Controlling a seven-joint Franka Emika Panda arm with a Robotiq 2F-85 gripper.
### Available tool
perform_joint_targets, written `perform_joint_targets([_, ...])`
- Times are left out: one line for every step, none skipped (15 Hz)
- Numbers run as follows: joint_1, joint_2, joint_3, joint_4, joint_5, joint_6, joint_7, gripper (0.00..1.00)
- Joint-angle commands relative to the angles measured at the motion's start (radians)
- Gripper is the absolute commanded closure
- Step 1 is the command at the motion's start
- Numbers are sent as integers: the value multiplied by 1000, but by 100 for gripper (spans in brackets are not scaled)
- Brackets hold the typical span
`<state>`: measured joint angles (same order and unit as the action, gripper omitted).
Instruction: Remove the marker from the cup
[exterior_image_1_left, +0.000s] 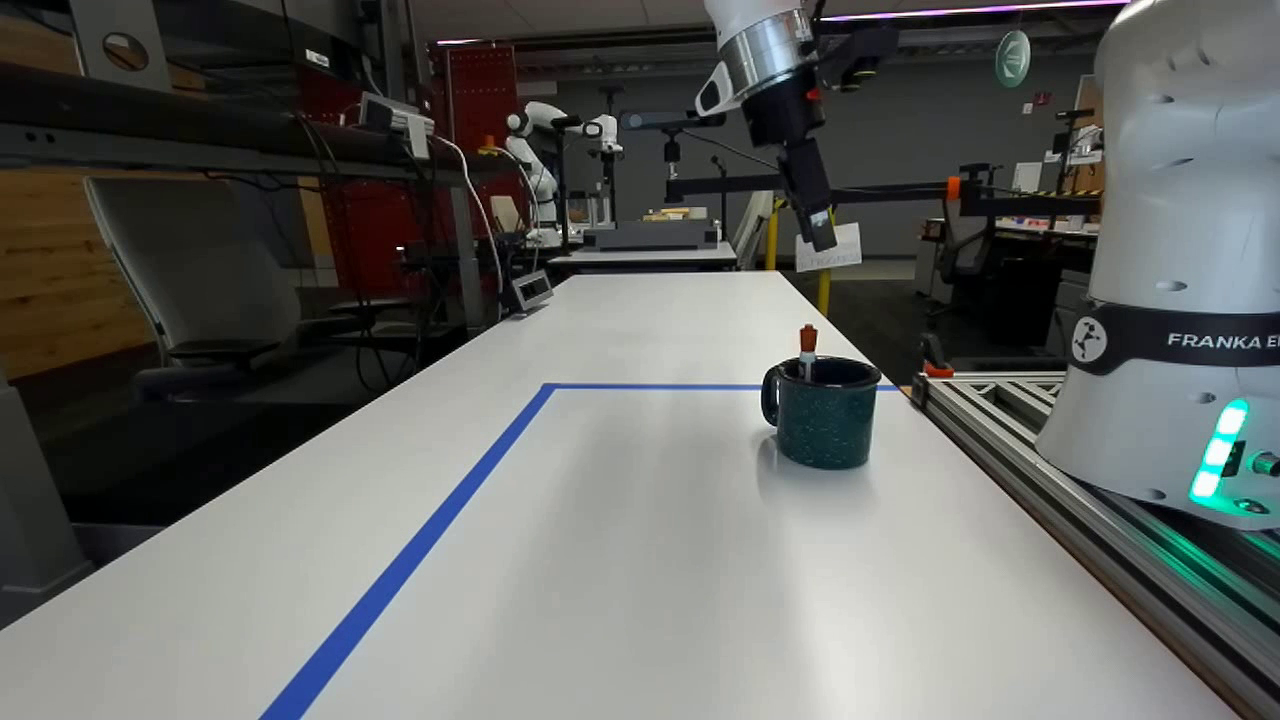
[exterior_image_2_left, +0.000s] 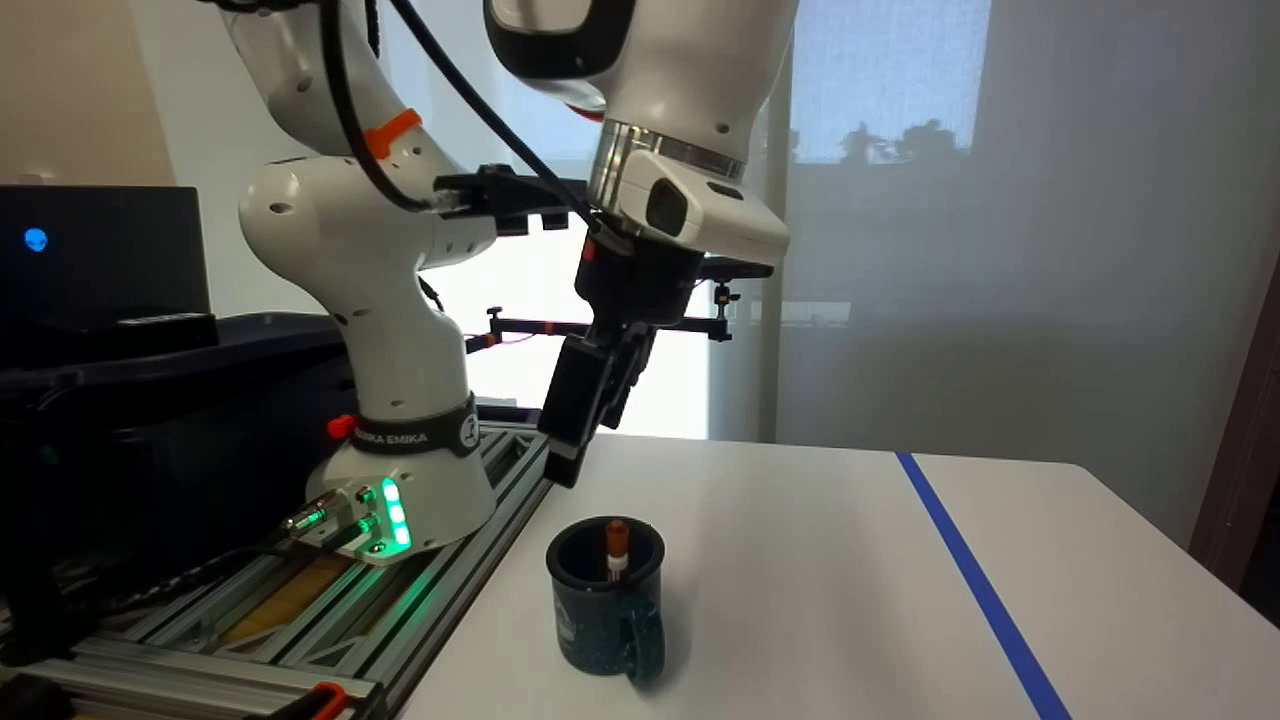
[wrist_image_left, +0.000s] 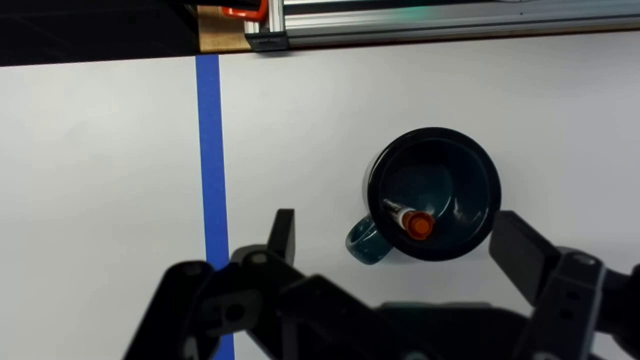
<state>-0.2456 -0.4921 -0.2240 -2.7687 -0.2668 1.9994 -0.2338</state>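
The dark teal-green cup (exterior_image_1_left: 826, 428) stands upright on the white table in both exterior views (exterior_image_2_left: 592, 628). The marker (exterior_image_1_left: 808, 345) stands in it, leaning on the inner wall, with its orange-red end above the rim (exterior_image_2_left: 617, 542). In the wrist view the marker (wrist_image_left: 411, 220) lies slanted inside the cup (wrist_image_left: 467, 195), cap towards the camera, near the handle side. My gripper (wrist_image_left: 394, 222) is open and empty. Its fingers are wide apart, with the cup between and beyond them. In both exterior views the gripper (exterior_image_1_left: 822, 238) hangs tilted above the cup, apart from it (exterior_image_2_left: 588, 450).
Blue tape (exterior_image_1_left: 440, 530) runs along the white table (exterior_image_1_left: 650, 560) and across it behind the cup. A metal rail (exterior_image_1_left: 1040, 460) with the robot base (exterior_image_1_left: 1150, 430) borders the table close to the cup. A small grey device (exterior_image_1_left: 530, 290) sits at the far table edge.
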Motion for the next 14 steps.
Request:
perform_joint_targets([12,71,12,1,-40,70,5,0])
perform_joint_targets([15,88,15,1,-44,90,3,0])
perform_joint_targets([16,106,19,1,-50,108,7,0])
perform_joint_targets([19,123,22,1,-52,125,6,0])
perform_joint_targets([20,139,26,1,-54,139,9,0])
perform_joint_targets([22,154,29,1,-55,148,11,0])
perform_joint_targets([25,169,33,1,-56,155,13,0])
perform_joint_targets([28,180,37,1,-55,155,14,0])
perform_joint_targets([31,189,42,1,-54,152,18,0])
perform_joint_targets([32,198,46,1,-54,148,24,0])
perform_joint_targets([33,207,52,2,-58,145,33,0])
perform_joint_targets([33,215,57,2,-63,147,40,0])
perform_joint_targets([34,225,60,2,-64,151,44,0])
perform_joint_targets([36,234,63,3,-63,151,44,0])
